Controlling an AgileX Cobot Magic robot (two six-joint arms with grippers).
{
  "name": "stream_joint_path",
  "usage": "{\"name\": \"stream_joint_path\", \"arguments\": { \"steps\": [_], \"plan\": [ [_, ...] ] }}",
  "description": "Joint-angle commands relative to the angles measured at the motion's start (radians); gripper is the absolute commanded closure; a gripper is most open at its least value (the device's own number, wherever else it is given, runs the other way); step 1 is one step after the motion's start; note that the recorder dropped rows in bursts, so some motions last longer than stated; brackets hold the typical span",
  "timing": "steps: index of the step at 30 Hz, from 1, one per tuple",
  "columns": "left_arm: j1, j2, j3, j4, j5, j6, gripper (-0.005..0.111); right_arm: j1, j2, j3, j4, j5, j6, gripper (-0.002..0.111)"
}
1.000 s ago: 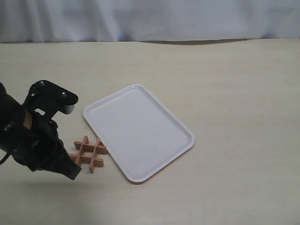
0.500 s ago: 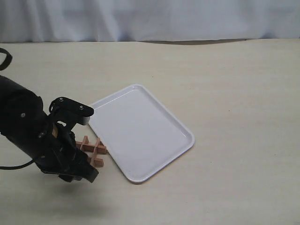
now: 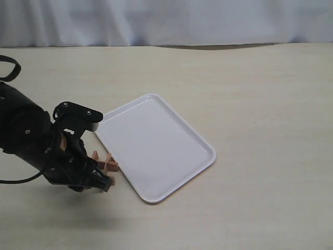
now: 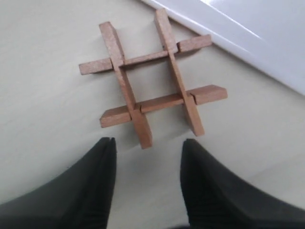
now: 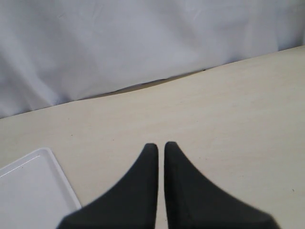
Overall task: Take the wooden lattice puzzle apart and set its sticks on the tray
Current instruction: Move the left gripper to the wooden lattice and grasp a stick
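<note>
The wooden lattice puzzle (image 4: 150, 78) lies assembled on the table as a hash of four reddish-brown sticks. It sits just beside the white tray (image 3: 156, 146), whose rim (image 4: 248, 52) shows near it in the left wrist view. My left gripper (image 4: 147, 143) hangs open just short of the puzzle, with the end of one stick pointing into the gap between the fingers. In the exterior view the left arm covers most of the puzzle (image 3: 109, 162). My right gripper (image 5: 160, 145) is shut on nothing above bare table, out of the exterior view.
A white cloth backdrop (image 3: 166, 21) closes off the far table edge. A corner of the tray (image 5: 33, 181) shows in the right wrist view. The tray holds nothing.
The left arm has moved right and down over the puzzle, now covering most of it in the exterior view. The puzzle and tray have not moved.
</note>
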Motion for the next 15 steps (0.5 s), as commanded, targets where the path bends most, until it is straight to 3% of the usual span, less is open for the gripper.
{"name": "stream_joint_path", "arguments": {
  "steps": [1, 15],
  "plan": [
    [-0.008, 0.003, 0.003, -0.002, -0.007, -0.011, 0.071, 0.003, -0.004, 0.003, -0.007, 0.001, -0.001, 0.104],
    [-0.008, 0.08, 0.003, 0.004, -0.014, -0.011, 0.07, 0.003, -0.004, 0.003, -0.007, 0.001, -0.001, 0.104]
  ]
}}
